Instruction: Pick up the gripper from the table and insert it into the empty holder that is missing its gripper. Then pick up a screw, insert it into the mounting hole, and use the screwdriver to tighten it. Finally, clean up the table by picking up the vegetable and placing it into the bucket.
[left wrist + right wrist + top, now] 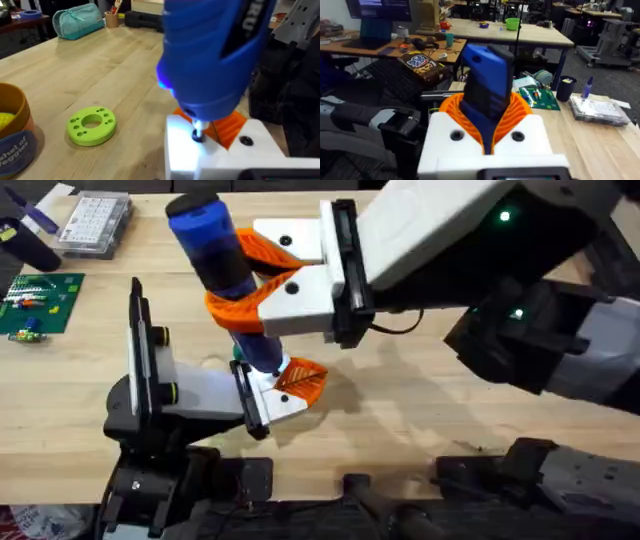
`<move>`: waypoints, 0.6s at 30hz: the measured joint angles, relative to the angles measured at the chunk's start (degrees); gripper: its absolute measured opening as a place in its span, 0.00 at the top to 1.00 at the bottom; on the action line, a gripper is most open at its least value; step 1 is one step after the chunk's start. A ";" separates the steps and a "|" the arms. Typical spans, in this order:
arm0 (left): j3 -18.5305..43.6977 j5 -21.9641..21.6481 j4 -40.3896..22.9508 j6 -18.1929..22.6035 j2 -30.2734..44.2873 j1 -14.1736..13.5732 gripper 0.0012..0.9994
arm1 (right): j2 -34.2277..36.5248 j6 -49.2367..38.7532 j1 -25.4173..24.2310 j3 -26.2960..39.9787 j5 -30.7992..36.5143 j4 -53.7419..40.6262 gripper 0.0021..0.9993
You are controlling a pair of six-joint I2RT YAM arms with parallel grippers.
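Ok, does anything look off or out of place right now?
Nothing stands out. The right gripper holds the screwdriver tilted, its bit down on the holder beside the orange gripper. No spill or damage shows.

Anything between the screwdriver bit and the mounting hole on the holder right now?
Nothing visible. The right gripper holds the screwdriver tilted over the holder. In the left wrist view its bit comes straight down onto the white top beside the orange gripper, with no object between.
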 joint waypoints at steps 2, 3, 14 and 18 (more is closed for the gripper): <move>0.00 0.00 -0.02 -0.01 0.00 0.00 0.99 | 0.00 0.01 -0.02 0.00 0.01 -0.41 0.95; 0.00 0.00 -0.02 -0.02 0.00 0.00 0.99 | -0.01 -0.01 -0.05 0.00 0.02 -0.47 0.95; 0.00 0.00 -0.02 -0.01 0.00 0.00 0.99 | 0.00 0.19 -0.55 -0.02 0.02 -0.83 0.95; 0.00 0.00 -0.02 -0.02 0.00 0.00 0.99 | 0.00 0.19 -0.66 -0.27 0.02 -0.80 0.95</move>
